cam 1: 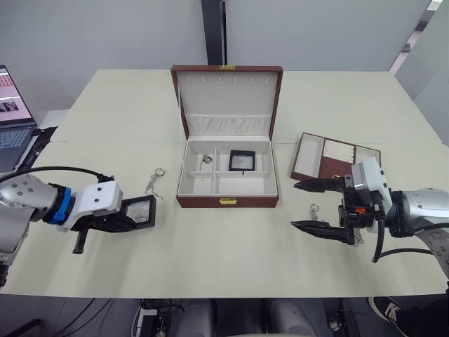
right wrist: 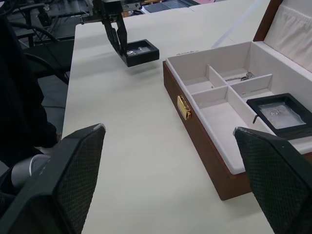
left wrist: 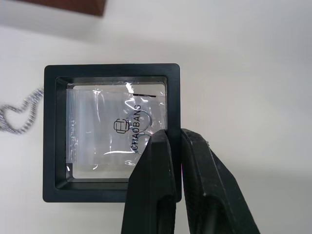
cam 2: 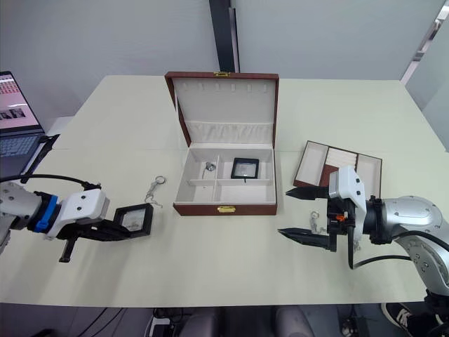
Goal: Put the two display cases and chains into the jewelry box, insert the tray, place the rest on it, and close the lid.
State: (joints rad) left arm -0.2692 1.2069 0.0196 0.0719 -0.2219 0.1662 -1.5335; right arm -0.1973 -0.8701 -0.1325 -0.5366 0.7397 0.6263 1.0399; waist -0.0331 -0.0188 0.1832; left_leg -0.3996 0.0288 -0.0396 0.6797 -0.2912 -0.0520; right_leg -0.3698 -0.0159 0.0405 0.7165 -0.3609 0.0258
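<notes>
The jewelry box (cam 1: 226,154) sits in the middle of the table (cam 1: 126,105) with its lid (cam 1: 226,100) standing up at the back. One black display case (cam 1: 243,160) lies in the back right pocket of the box. A small chain (cam 1: 208,159) lies in the back left pocket. The two front pockets have nothing in them.

The left gripper (left wrist: 171,146) is pinched shut on the rim of the second display case (cam 1: 138,212), which is out on the table to the left of the box, well apart from it. One finger is inside the frame and one is outside. There is bare table between this case and the box. A loose chain (cam 1: 155,182) lies on the table just behind the case, near the box's left wall.

The right gripper (cam 1: 317,208) is on the right side, near the box's front corner, with its two fingers spread wide and nothing between them. A small ring piece (cam 1: 313,208) lies on the table between the fingers. The tray (cam 1: 334,158) rests on the table behind that gripper, close to the box's right wall but not touching. A laptop (cam 1: 12,116) sits past the far left edge.
</notes>
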